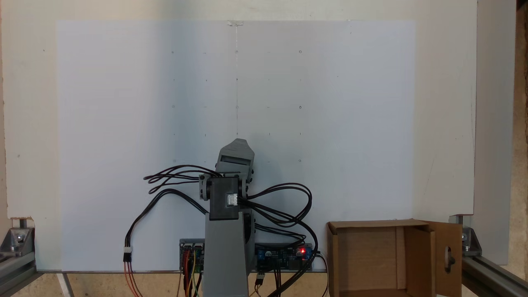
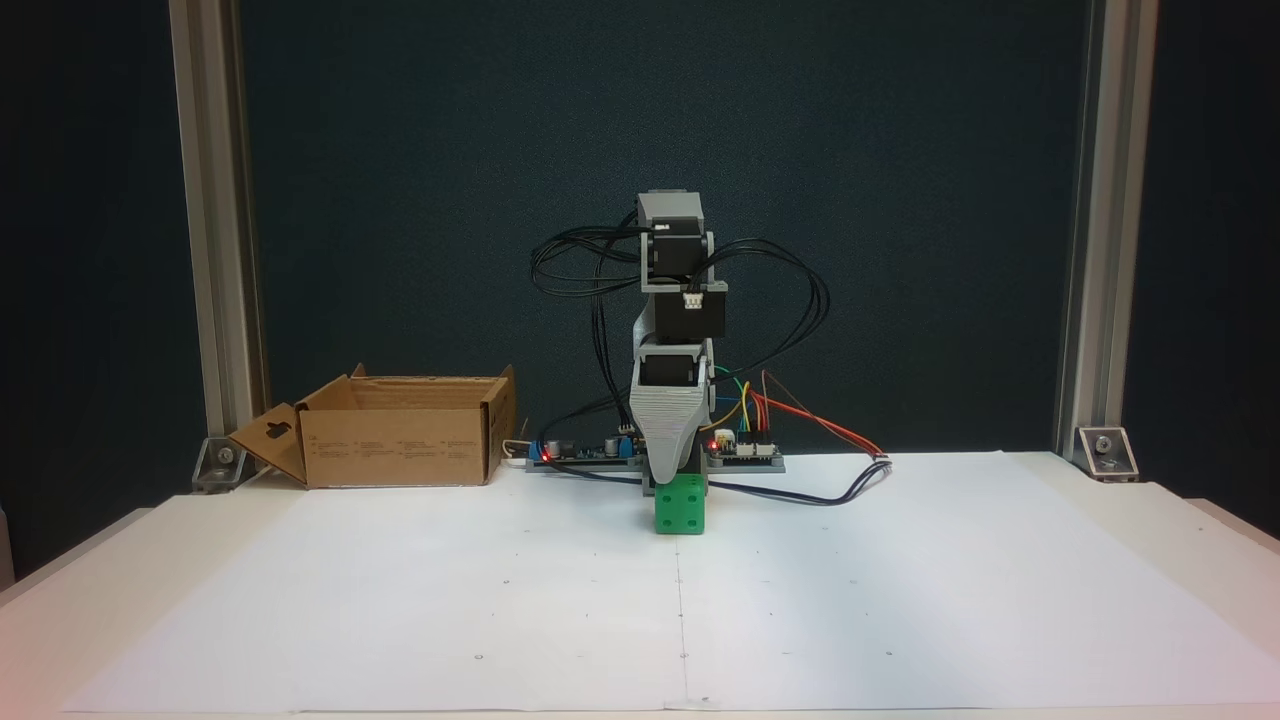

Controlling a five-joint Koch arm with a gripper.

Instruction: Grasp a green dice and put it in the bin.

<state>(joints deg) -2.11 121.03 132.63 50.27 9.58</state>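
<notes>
On the white sheet (image 2: pixel 400 590) right in front of the arm's base, we see the green dice (image 2: pixel 680 505) resting directly under our down-pointing gripper (image 2: pixel 672 478), touching or just below its tip at six o'clock. Only one jaw face shows, so we cannot tell whether we are spread or pinching the cube. The bin (image 2: pixel 395 445) stands open-topped at about nine o'clock, well apart.
</notes>
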